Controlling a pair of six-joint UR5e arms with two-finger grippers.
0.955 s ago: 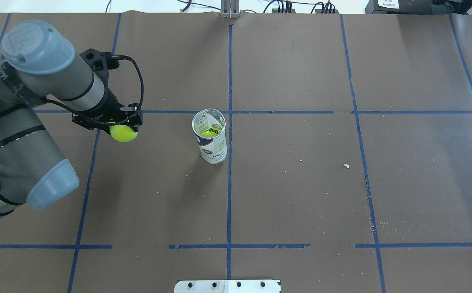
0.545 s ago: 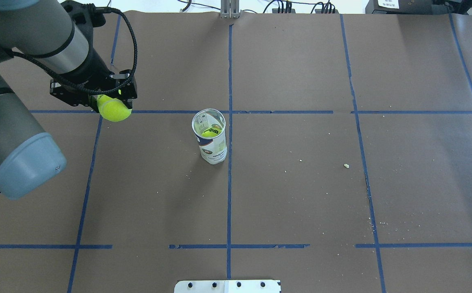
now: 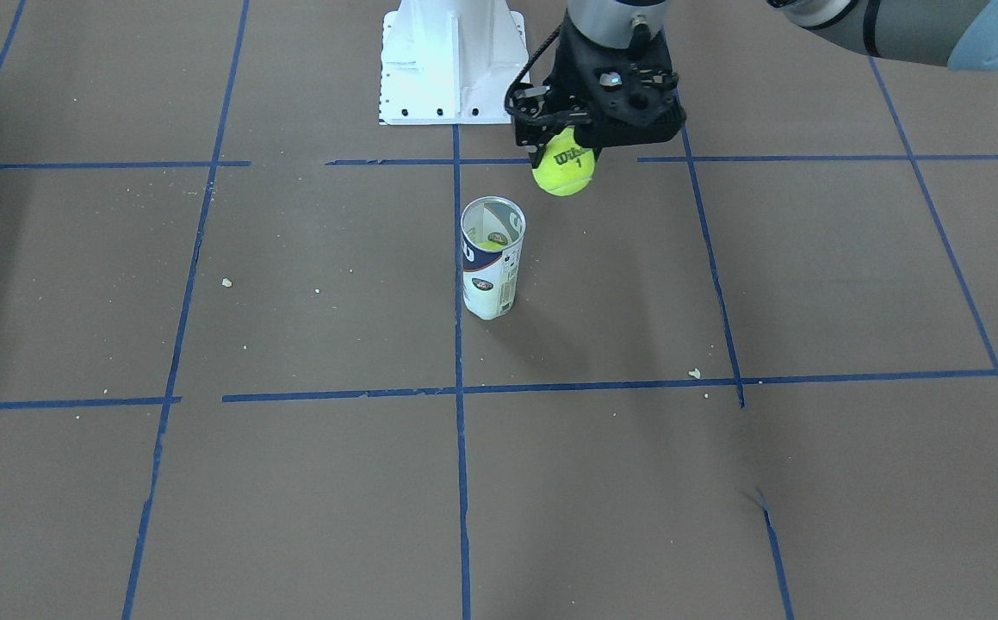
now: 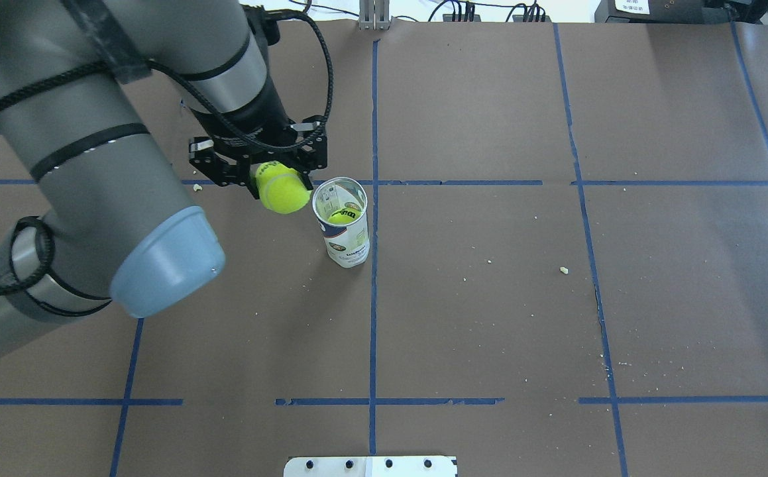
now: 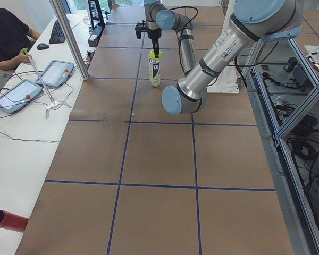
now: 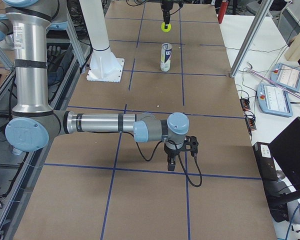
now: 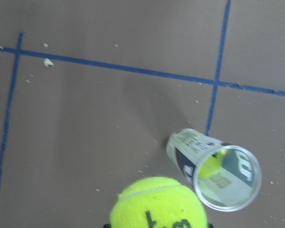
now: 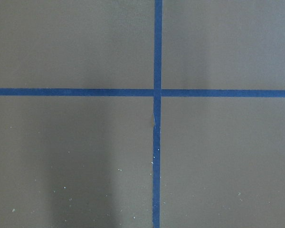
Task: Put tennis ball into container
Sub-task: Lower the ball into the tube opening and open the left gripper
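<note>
Left gripper (image 4: 280,179): clenched on the tennis ball (image 4: 283,194), held aloft just beside the container (image 4: 347,238) rim. Container: upright on the table (image 4: 556,331), second ball (image 4: 344,215) inside. Right gripper (image 6: 179,156): empty; whether open or closed cannot be told.

At the top centre of the frame you saw the tennis ball (image 6: 165,26) hanging just under the far left gripper (image 6: 166,20), in the air. The container (image 6: 165,57) stood upright on the table (image 6: 140,200), lower in the picture and apart from the ball. In the lower middle, the near right gripper (image 6: 179,156) pointed down, well above the table; how its jaws stood you could not tell.
</note>
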